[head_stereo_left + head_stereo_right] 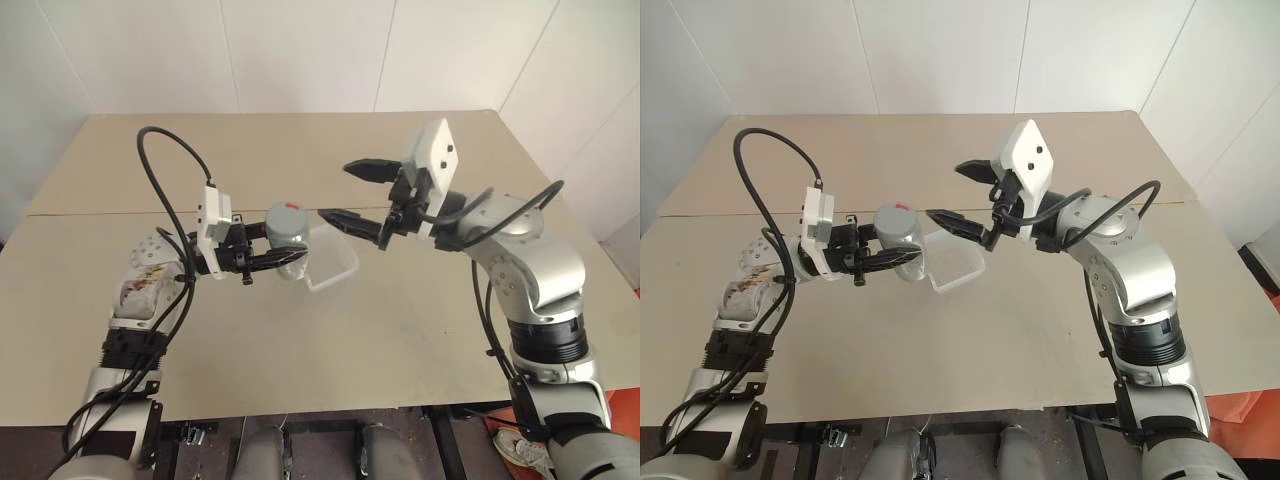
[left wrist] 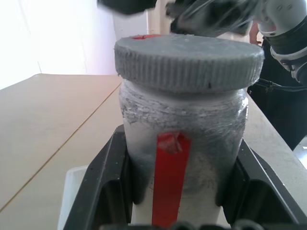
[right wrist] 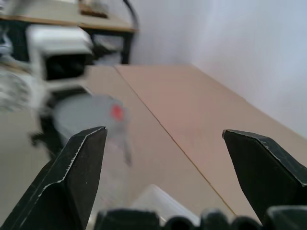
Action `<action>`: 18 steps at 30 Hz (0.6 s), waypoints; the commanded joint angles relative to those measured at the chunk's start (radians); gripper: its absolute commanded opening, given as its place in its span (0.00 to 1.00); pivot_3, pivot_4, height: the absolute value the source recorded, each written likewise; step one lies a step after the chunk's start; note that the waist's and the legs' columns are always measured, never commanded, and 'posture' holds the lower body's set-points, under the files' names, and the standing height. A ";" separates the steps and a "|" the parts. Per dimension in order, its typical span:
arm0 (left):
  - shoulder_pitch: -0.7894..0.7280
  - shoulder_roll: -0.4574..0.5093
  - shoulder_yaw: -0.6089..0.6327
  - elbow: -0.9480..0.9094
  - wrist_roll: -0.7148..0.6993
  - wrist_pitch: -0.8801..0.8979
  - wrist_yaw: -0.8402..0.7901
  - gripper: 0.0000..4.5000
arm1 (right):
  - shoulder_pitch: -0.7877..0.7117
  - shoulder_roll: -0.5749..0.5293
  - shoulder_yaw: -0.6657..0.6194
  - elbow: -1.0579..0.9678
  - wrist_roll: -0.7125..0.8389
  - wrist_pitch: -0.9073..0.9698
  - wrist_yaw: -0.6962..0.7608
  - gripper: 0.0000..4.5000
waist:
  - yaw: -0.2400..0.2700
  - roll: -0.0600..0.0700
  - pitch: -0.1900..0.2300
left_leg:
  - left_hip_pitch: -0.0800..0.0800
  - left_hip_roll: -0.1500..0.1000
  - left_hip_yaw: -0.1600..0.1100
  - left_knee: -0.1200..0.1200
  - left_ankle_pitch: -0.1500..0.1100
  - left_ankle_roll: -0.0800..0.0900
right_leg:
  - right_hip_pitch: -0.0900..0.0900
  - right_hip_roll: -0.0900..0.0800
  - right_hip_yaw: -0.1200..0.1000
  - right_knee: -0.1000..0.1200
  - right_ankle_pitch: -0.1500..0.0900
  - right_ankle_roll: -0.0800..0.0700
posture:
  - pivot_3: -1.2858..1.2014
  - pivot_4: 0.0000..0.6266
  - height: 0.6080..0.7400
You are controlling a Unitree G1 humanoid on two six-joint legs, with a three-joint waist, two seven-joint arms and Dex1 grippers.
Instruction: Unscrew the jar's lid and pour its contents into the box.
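So the left claw [image 1: 268, 258] is clamped tight on the jar [image 1: 288, 250], fingers on either side of its lower body, holding it upright well above the counter [image 1: 330, 340] near the middle of the head view. The wrist cam shows it best: silvery-grey jar, a red tape stripe [image 2: 169, 177] running down its front, black fingers [image 2: 108, 187] pressed against both sides. The lid [image 1: 287, 222] is on the jar, a grey ribbed screw cap with a bit of red on top.

Just at 3 o'clock of the jar, partly tucked behind it, is the box [image 1: 332, 262], a little translucent white tray sitting on the counter. Can't tell if it actually touches the jar or just sits right beside it. Can't see the jar's contents, though the wall is see-through.

A bit further out, at about 2 o'clock from the jar, the right claw [image 1: 352, 192] hangs in the air with its fingers spread wide apart and nothing between them. It points across toward the jar, the lower finger tip close above the box and just off the lid's edge, the upper one higher and farther back. In its own wrist view the lid [image 3: 88, 112] shows blurred beyond the left finger, and a corner of the box [image 3: 163, 201] down low
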 commanded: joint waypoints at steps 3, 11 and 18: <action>-0.037 -0.015 0.001 -0.005 0.005 -0.031 0.000 0.43 | -0.028 0.044 0.052 -0.060 0.016 0.022 -0.017 1.00 | 0.000 0.000 0.000 | 0.000 0.000 0.000 0.000 0.000 0.000 | 0.000 0.000 0.000 0.000 0.000 0.000 | 0.52 0.24 1.00; -0.044 -0.022 0.000 0.000 0.010 -0.035 -0.009 0.43 | -0.083 0.131 0.117 0.015 -0.091 -0.006 -0.097 1.00 | -0.001 0.000 0.000 | 0.000 0.000 0.000 0.000 0.000 0.000 | 0.000 0.000 0.000 0.001 0.000 0.000 | 0.52 0.24 1.00; -0.038 -0.008 0.007 -0.005 0.010 -0.033 -0.015 0.43 | -0.076 0.131 0.103 0.046 -0.104 -0.008 -0.091 1.00 | 0.000 0.000 0.000 | 0.000 0.000 0.000 0.000 0.000 0.000 | 0.000 0.000 0.000 0.000 0.000 0.000 | 0.52 0.24 1.00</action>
